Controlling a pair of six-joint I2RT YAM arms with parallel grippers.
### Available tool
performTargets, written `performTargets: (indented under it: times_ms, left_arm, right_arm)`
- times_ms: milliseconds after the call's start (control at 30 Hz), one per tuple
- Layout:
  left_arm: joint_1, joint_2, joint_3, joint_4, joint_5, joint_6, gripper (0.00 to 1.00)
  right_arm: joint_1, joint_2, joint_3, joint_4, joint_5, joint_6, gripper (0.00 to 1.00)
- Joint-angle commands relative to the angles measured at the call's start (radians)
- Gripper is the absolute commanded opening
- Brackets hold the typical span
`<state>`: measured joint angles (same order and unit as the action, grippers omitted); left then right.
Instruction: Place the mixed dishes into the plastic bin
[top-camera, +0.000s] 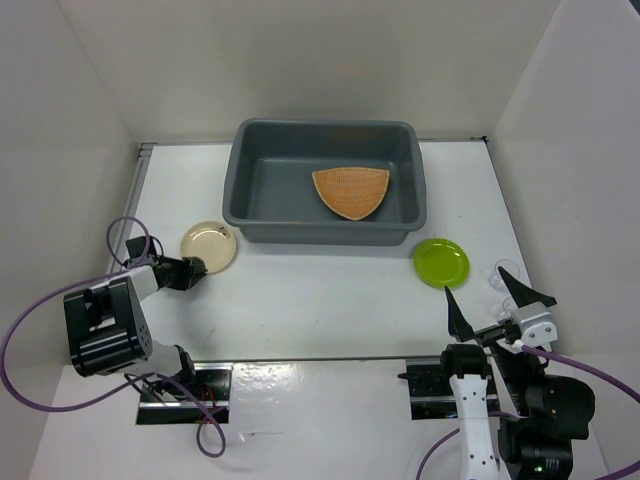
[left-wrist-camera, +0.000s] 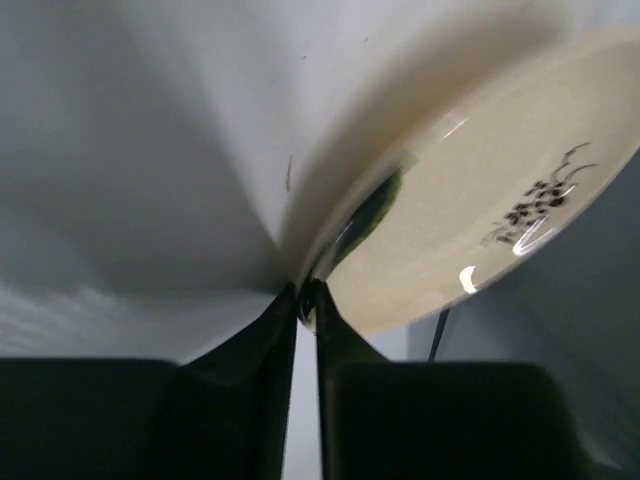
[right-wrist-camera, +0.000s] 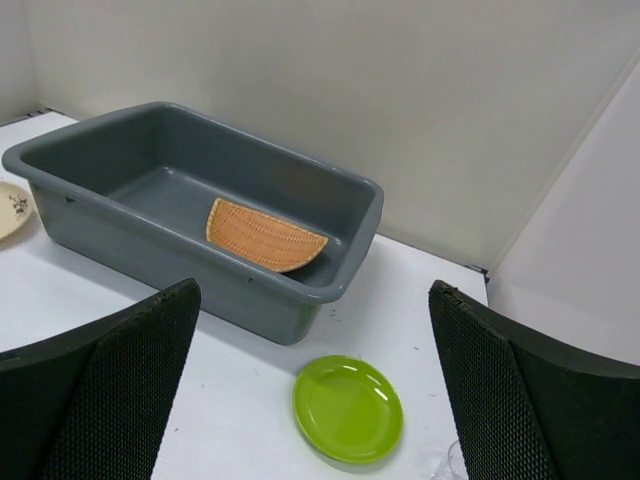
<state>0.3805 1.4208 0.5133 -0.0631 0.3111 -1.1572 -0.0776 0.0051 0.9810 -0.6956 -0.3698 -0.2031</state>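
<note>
Tabletop (top-camera: 330, 300); cream plate (left-wrist-camera: 470, 200) rim in left gripper (left-wrist-camera: 306, 298).

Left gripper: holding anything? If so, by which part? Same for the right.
The left gripper pinches the cream plate by its rim, at the edge nearest the arm. The right gripper stands open, holding nothing.
</note>
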Motion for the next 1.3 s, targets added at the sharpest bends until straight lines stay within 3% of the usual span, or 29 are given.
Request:
performTargets:
  times_ms: [0, 33, 167, 300, 500, 667, 767, 867, 1033, 1267]
  left_arm:
    - [0.012, 0.043, -0.024, 0.014, -0.052, 0.097, 0.11]
    - [0.024, 0.043, -0.024, 0.014, -0.052, 0.106, 0.0]
    - [0.043, -0.051, -0.024, -0.056, -0.043, 0.097, 0.0]
    - [0.066, -0.291, 0.071, -0.158, -0.026, 0.048, 0.0]
    - [0.075, -0.589, 0.2, -0.19, -0.066, -0.168, 0.0]
    - [0.028, -0.517, 0.316, -0.155, 0.022, -0.19, 0.0]
    - [-0.073, -0.409, 0.416, -0.075, 0.089, -0.182, 0.0]
    - [-0.217, -0.149, 0.627, -0.11, 0.158, -0.049, 0.0]
    - [-0.469, 0.079, 0.865, -0.132, 0.183, 0.045, 0.0]
    - [-0.649, 0.484, 1.296, -0.378, 0.18, 0.229, 0.0]
  right_arm:
    - [-0.007, -0.083, 0.01, 0.004, 0.009, 0.004, 0.99]
    - [-0.007, -0.083, 0.01, 0.004, 0.009, 0.004, 0.99]
    - [-0.007, -0.083, 0.01, 0.004, 0.009, 0.004, 0.99]
    - [-0.007, -0.083, 0.01, 0.004, 0.009, 0.004, 0.99]
    - [-0.007, -0.083, 0.01, 0.004, -0.018, -0.005, 0.99]
    - [-0.007, -0.083, 0.01, 0.004, -0.008, -0.005, 0.99]
    - [-0.007, -0.083, 0.01, 0.004, 0.003, 0.004, 0.99]
    - [-0.007, -0.083, 0.01, 0.004, 0.003, 0.004, 0.99]
    - [-0.007, -0.083, 0.01, 0.004, 0.012, 0.004, 0.99]
    - [-0.007, -0.083, 0.01, 0.013, 0.022, 0.004, 0.99]
